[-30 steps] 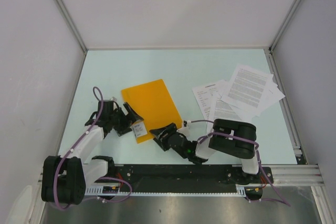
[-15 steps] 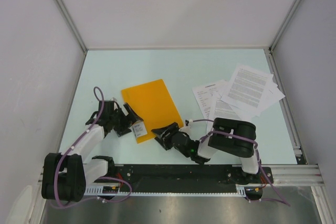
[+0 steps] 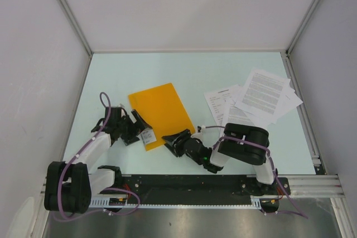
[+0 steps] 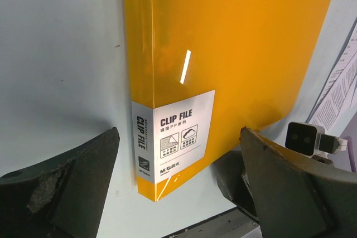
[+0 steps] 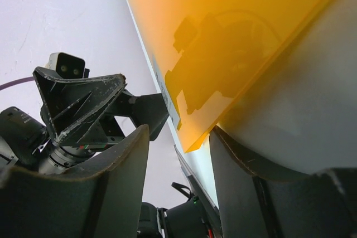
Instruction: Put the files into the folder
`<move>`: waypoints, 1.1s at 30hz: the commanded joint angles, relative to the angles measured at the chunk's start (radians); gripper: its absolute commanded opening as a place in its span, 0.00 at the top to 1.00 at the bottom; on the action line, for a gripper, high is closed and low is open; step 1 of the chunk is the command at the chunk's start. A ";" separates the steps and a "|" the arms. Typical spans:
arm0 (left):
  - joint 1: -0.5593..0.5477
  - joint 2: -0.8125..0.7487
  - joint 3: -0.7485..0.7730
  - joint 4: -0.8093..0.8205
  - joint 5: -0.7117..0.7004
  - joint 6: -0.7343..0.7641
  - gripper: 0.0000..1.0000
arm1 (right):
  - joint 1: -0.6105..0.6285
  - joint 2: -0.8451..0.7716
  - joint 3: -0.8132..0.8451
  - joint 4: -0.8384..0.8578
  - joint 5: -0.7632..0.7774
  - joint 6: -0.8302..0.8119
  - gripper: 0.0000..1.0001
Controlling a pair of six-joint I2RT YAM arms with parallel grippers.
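Observation:
The orange-yellow folder (image 3: 162,111) lies flat left of the table's middle, its white label (image 3: 147,136) at the near corner. My left gripper (image 3: 135,127) is open and low at that corner. In the left wrist view (image 4: 178,193) the labelled corner (image 4: 173,129) lies between the spread fingers (image 4: 61,188). My right gripper (image 3: 174,139) is open at the folder's near right corner. In the right wrist view (image 5: 181,176) the corner of the folder's cover (image 5: 223,37) sits between the jaws, close to the right finger (image 5: 262,182). The files (image 3: 254,101) lie fanned out at the right.
The paper sheets reach close to the right rail (image 3: 304,115). Grey walls enclose the table on three sides. The arms' base bar (image 3: 195,185) runs along the near edge. The left gripper (image 5: 83,104) shows close by in the right wrist view.
My right arm has barely shifted, its gripper still at the folder's near right corner. The left arm, the folder and the papers have hardly moved.

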 commanded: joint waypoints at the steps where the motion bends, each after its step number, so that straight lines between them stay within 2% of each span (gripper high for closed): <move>1: -0.007 0.001 0.018 0.022 -0.013 0.022 0.05 | 0.001 0.015 -0.009 0.066 -0.003 0.005 0.49; 4: -0.007 0.007 0.021 0.023 -0.011 0.025 0.05 | 0.002 0.003 -0.015 0.063 -0.006 -0.003 0.49; 14: -0.007 0.028 0.026 0.034 -0.008 0.032 0.04 | 0.009 -0.017 -0.026 0.054 -0.010 -0.026 0.40; 21: -0.007 0.024 0.027 0.027 -0.011 0.041 0.04 | 0.009 -0.026 -0.027 0.075 -0.012 -0.026 0.45; 33: -0.007 0.024 0.017 0.034 -0.006 0.035 0.04 | -0.033 0.032 -0.026 0.123 -0.007 -0.003 0.46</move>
